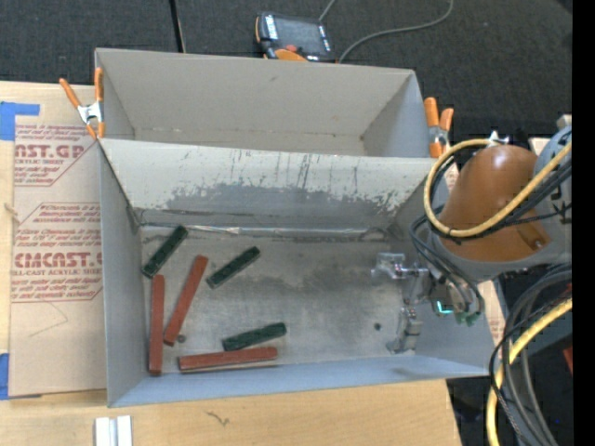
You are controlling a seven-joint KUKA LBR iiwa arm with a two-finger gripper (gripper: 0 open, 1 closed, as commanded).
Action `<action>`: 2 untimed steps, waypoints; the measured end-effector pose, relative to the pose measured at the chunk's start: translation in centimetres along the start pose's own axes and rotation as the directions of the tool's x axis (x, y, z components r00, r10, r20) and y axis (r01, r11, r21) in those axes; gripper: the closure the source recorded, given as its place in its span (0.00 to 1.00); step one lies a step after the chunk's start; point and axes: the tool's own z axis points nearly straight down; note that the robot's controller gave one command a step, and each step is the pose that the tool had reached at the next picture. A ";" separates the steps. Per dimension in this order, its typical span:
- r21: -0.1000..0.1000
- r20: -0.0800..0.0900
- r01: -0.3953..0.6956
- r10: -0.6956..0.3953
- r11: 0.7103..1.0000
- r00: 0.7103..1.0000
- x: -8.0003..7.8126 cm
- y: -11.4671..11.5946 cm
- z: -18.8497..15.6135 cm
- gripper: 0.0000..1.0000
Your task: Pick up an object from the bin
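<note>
Arm reaches in across the right rim of the bin, and the rounded orange cover on its wrist sits right above that rim. Yellow and black cables loop around the cover. Below it, the pincer hangs inside the bin, pointing down, close beside the right wall toward the near right corner, its tip low near the floor.

A dark, speckled floor spreads across the top, where a small black box (orange at its edge) lies with a pale cable; a light wooden tabletop runs along the bottom.
</note>
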 end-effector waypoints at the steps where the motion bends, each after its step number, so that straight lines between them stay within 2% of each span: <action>1: -0.003 0.001 0.007 -0.007 1.000 1.000 -1.5 5.9 7.7 0.00; 2: -0.004 0.009 -0.134 0.134 0.991 0.991 -3.6 15.0 7.1 0.00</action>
